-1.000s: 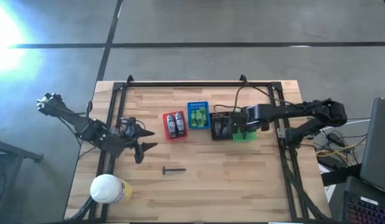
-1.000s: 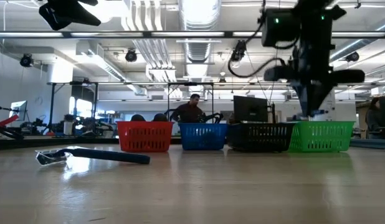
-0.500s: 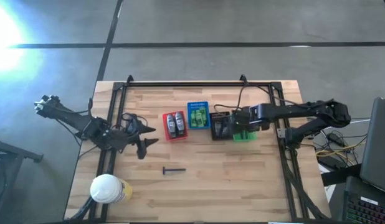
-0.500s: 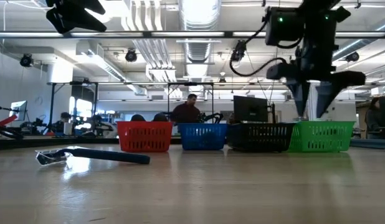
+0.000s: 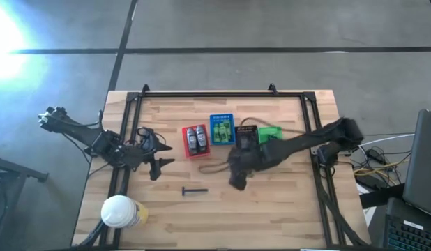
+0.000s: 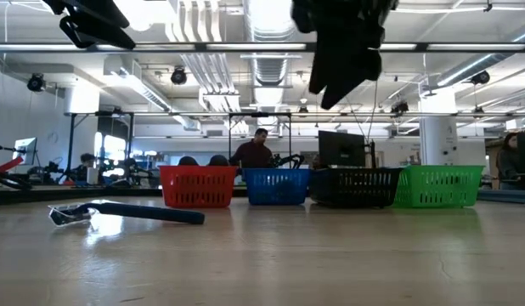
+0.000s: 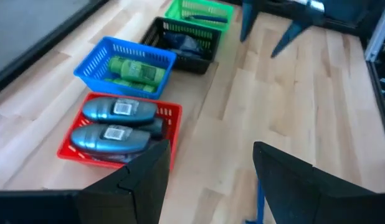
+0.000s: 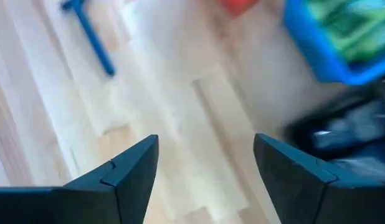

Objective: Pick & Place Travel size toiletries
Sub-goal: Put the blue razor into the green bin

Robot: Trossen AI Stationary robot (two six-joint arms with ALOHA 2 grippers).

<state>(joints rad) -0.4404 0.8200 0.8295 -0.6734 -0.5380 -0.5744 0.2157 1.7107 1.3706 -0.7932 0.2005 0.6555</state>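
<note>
A thin dark blue stick [image 5: 194, 190], a razor, lies flat on the wooden table, left of centre in the low view [image 6: 127, 212]. Two grey oval bottles [image 7: 114, 121] lie in the red basket [image 5: 195, 139]. Green packets [image 7: 133, 67] fill the blue basket [image 5: 222, 130]. My right gripper [image 5: 236, 180] hangs open and high above the table's middle, right of the razor [image 8: 90, 31], holding nothing. My left gripper [image 5: 158, 167] hovers open at the table's left, also holding nothing, and faces the baskets [image 7: 211, 149].
A black basket [image 5: 245, 136] and a green basket [image 5: 270, 133] stand in the row right of the blue one. A white-lidded yellowish container [image 5: 119, 211] stands at the near left corner. A black frame rail [image 5: 215, 93] borders the table's far side.
My right gripper has opened above the green basket. It then swung away toward the table's left and near side, over the black basket to the table's middle near the razor. The baskets and razor have stayed put.
</note>
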